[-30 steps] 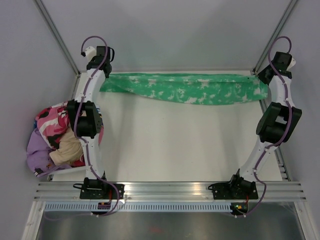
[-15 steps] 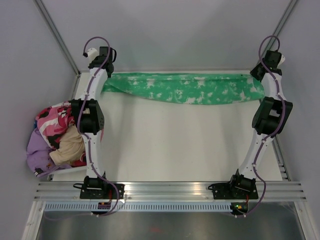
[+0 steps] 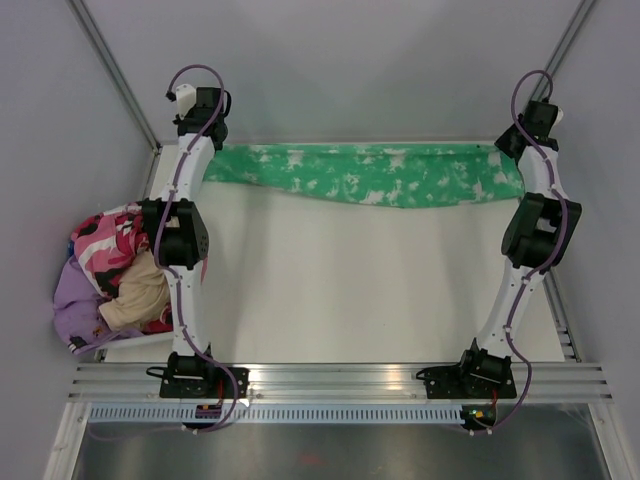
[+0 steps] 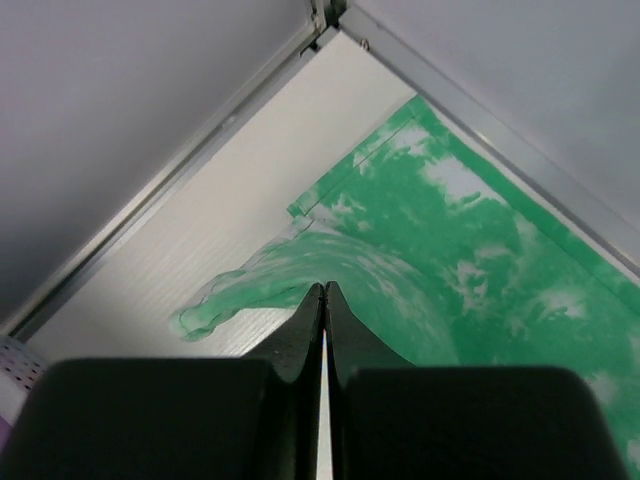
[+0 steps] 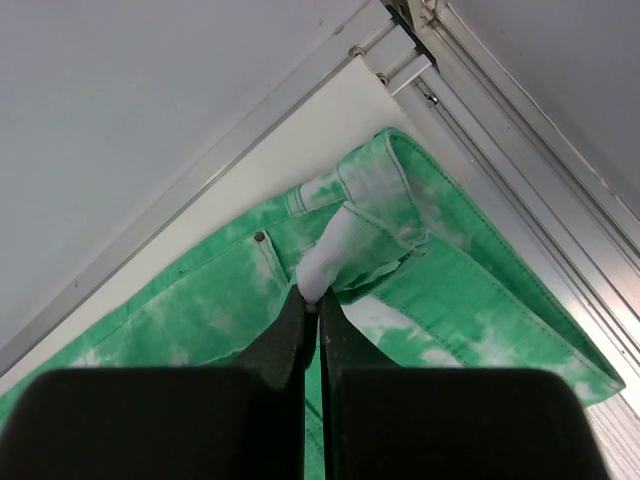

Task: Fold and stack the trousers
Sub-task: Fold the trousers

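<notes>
The trousers (image 3: 370, 175), bright green with white mottling, lie stretched in a long band along the far edge of the white table (image 3: 350, 290). My left gripper (image 4: 325, 288) is shut on a raised ridge of the leg end (image 4: 300, 265) near the far left corner. My right gripper (image 5: 312, 300) is shut on a pale fold of the waist (image 5: 345, 245), beside the small dark button (image 5: 260, 237). In the top view both wrists hang over the trousers' two ends and hide the fingertips.
A heap of other clothes (image 3: 110, 275), pink-patterned, purple and beige, sits off the table's left side. Grey walls and metal frame rails (image 5: 520, 200) close in right behind the trousers. An aluminium rail (image 3: 340, 378) carries the arm bases at the near edge.
Both wrists have moved toward the far wall, the right arm also swinging inward. The trousers have shifted slightly back with them and lie straighter. Both grips are unchanged.
</notes>
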Tool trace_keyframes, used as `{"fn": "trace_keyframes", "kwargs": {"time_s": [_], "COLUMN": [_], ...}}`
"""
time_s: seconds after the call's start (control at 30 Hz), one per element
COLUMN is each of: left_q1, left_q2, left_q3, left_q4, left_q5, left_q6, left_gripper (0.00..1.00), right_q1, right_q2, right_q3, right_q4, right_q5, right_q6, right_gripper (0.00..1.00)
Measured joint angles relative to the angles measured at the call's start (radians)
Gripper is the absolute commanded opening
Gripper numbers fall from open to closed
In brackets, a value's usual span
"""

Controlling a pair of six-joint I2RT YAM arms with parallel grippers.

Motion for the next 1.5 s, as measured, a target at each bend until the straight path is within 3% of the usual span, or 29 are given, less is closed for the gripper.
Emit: {"fn": "trace_keyframes", "kwargs": {"time_s": [0.37,0.67,0.77,0.87,0.9,0.97,1.0,1.03,1.13,1.3,1.5], "left_q1": [0.000,0.000,0.000,0.001,0.003,0.011,0.016,0.021,0.033,0.041,0.056], "left_q2": [0.087,0.163,0.163,0.163,0.163,0.163,0.163,0.163,0.163,0.146,0.021], "left_q3": [0.097,0.098,0.098,0.098,0.098,0.100,0.101,0.102,0.105,0.089,-0.024], "left_q4": [0.090,0.098,0.142,0.200,0.218,0.258,0.274,0.288,0.312,0.282,0.104], "left_q5": [-0.031,-0.072,-0.072,-0.074,-0.077,-0.081,-0.082,-0.082,-0.080,-0.045,0.089], "left_q6": [0.064,0.064,0.072,0.084,0.088,0.096,0.100,0.106,0.101,0.070,-0.175], "left_gripper": [0.02,0.02,0.04,0.10,0.19,0.40,0.69,0.78,0.95,0.98,1.00], "right_q1": [0.010,0.026,0.030,0.033,0.033,0.032,0.032,0.033,0.034,0.047,0.073], "right_q2": [0.123,0.255,0.271,0.283,0.283,0.283,0.283,0.283,0.282,0.251,0.120], "right_q3": [0.087,0.169,0.193,0.228,0.236,0.254,0.264,0.270,0.280,0.229,0.060], "right_q4": [0.134,0.177,0.196,0.218,0.233,0.261,0.272,0.281,0.299,0.289,0.277], "right_q5": [-0.079,-0.097,-0.098,-0.105,-0.108,-0.121,-0.131,-0.138,-0.164,-0.204,-0.240], "right_q6": [-0.007,-0.022,-0.027,-0.024,-0.023,-0.023,-0.026,-0.023,-0.039,-0.056,-0.063], "right_gripper": [0.04,0.13,0.20,0.37,0.51,0.64,0.80,0.86,0.90,0.91,0.92]}}
